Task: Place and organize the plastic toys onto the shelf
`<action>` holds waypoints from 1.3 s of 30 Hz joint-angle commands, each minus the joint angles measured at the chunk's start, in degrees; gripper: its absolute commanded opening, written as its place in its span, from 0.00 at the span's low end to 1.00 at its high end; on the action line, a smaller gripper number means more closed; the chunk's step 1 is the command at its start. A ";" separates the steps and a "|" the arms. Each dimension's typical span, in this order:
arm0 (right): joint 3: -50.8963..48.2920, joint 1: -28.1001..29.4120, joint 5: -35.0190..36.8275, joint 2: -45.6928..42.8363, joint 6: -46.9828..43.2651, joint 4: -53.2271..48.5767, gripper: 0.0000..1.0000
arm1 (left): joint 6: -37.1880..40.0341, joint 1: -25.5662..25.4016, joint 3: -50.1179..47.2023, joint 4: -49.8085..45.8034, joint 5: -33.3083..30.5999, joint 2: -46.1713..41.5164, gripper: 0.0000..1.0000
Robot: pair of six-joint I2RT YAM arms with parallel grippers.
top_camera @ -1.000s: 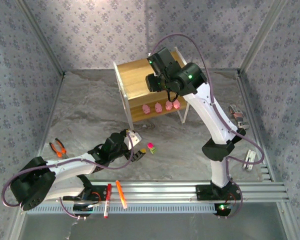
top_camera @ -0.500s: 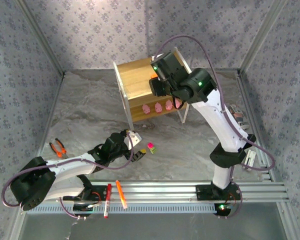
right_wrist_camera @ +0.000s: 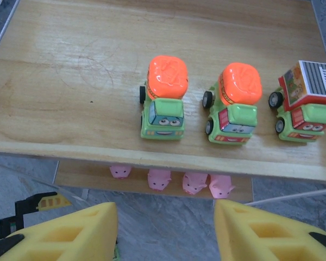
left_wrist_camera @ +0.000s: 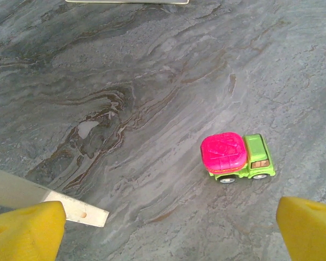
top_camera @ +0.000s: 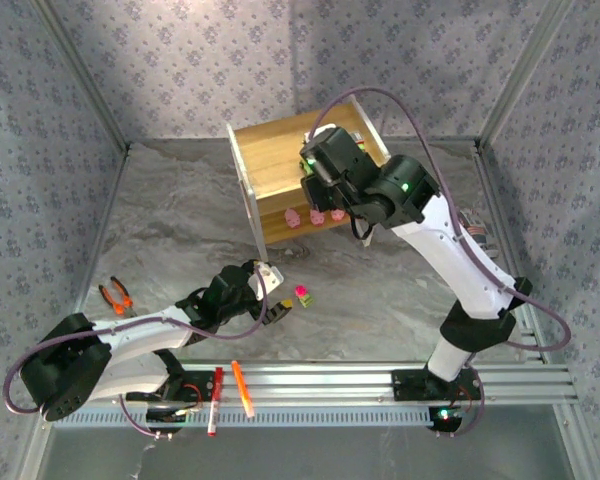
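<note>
Right tool [right_wrist_camera: 164, 220] spread, empty, over shelf [right_wrist_camera: 70, 87]: three trucks [right_wrist_camera: 236, 103] rowed on top, four pigs [right_wrist_camera: 158, 178] below, sorted by kind. Left tool [left_wrist_camera: 168, 231] spread, framing magenta truck [left_wrist_camera: 236, 156] on desk [left_wrist_camera: 125, 81], probably next pick.

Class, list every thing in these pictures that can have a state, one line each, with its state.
shelf: upright, both boards loaded.
three trucks: upright on wheels, in a row on the top board.
pink figures: four in a row on the lower board.
magenta-topped truck: upright on the table, off the shelf.
left gripper: open, empty, above that truck.
right gripper: open, empty.
</note>
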 commanded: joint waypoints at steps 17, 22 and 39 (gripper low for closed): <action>-25.88 4.52 1.89 -14.33 8.00 9.28 0.62 | 0.70 0.11 0.71 -0.22 2.04 0.43 1.00; -32.53 5.56 1.37 -16.47 10.19 11.41 0.63 | 0.79 0.13 0.75 -0.46 2.37 0.55 1.00; -50.43 7.63 -2.77 -18.48 13.93 22.28 0.66 | 0.13 0.11 1.93 -2.91 2.80 0.87 0.99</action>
